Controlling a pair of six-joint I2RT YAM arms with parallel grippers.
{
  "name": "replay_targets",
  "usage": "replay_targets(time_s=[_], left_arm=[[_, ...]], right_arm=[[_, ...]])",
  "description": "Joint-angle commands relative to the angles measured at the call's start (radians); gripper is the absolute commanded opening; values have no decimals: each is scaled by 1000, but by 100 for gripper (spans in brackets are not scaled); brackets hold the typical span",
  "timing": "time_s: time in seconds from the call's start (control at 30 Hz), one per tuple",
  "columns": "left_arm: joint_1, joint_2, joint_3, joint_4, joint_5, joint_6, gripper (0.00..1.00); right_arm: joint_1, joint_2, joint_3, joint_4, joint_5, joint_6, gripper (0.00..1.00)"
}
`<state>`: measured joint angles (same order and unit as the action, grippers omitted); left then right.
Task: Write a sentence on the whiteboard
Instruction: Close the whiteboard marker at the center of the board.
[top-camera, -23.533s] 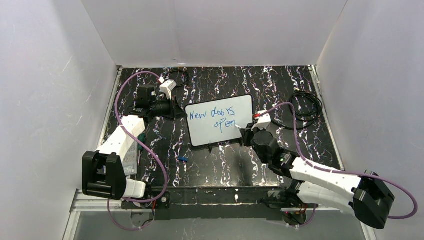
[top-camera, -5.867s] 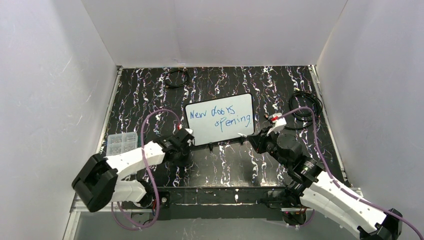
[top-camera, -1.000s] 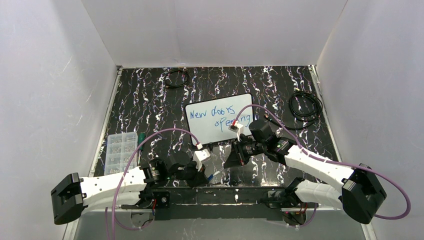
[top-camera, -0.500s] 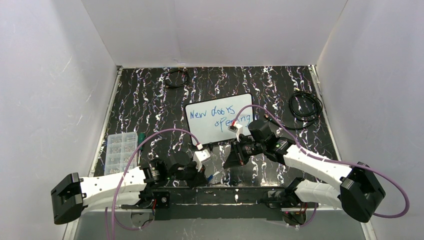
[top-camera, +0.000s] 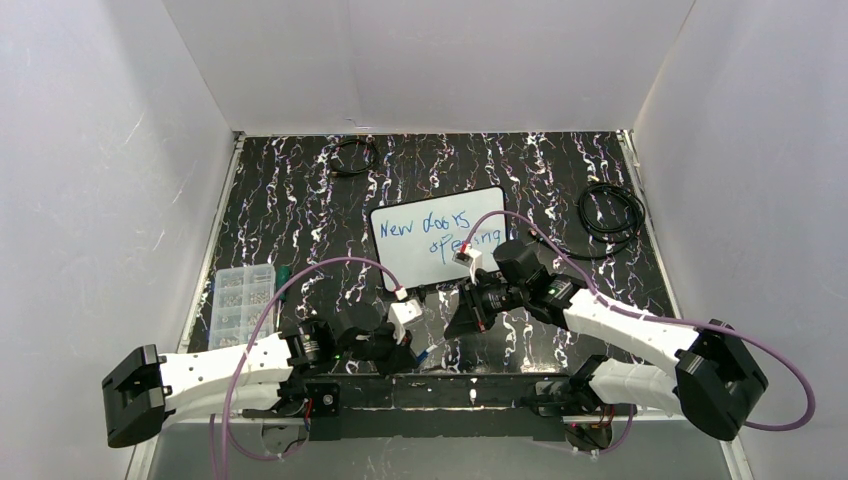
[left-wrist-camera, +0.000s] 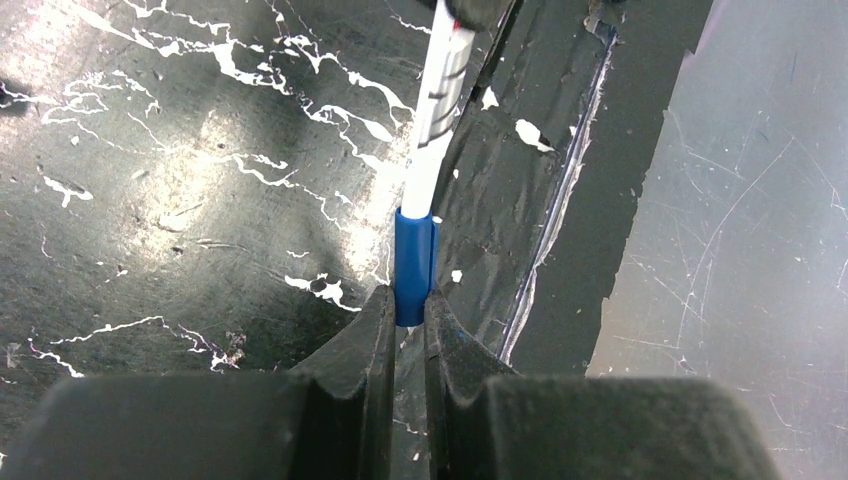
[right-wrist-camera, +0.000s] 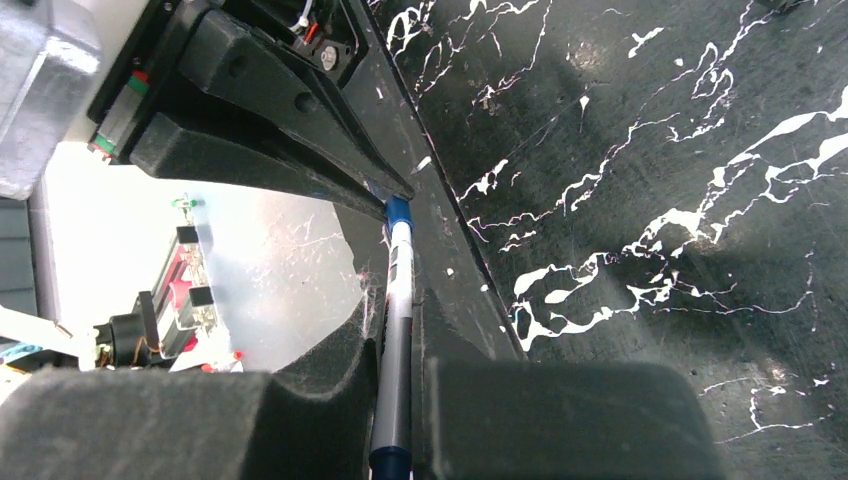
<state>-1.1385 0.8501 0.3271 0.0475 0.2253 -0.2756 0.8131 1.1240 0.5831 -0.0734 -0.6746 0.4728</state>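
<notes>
I am capping the pen. The blue handwritten sentence is looking finished on the small white rectangular whiteboard lying mid-table. My left gripper is pinching the blue plastic cap, and my right gripper is pinching the white marker barrel. Next, I judge, comes a straight push together.

A clear plastic compartment box sits left on the black white-veined counter, a green-handled tool just beside it; a coiled black cable lies far right.

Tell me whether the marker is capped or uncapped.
Capped: the marker runs into the blue cap, which the left claw pinches, while the right claw grips the barrel. Whether it is fully seated, cannot tell.
</notes>
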Motion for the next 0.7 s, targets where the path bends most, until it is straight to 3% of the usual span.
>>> replay_targets(time_s=[0.0,0.3,0.67], left_arm=[[-4,9,55,21,-35,30,0],[-4,125,114,129,-91,77,0],[-4,188,163,287,-147,111,0]], right_arm=[[13,23,-6,47,-53,7,1],[39,46,37,-60,-26,-54,1],[64,67,44,-56,-31,-39,1]])
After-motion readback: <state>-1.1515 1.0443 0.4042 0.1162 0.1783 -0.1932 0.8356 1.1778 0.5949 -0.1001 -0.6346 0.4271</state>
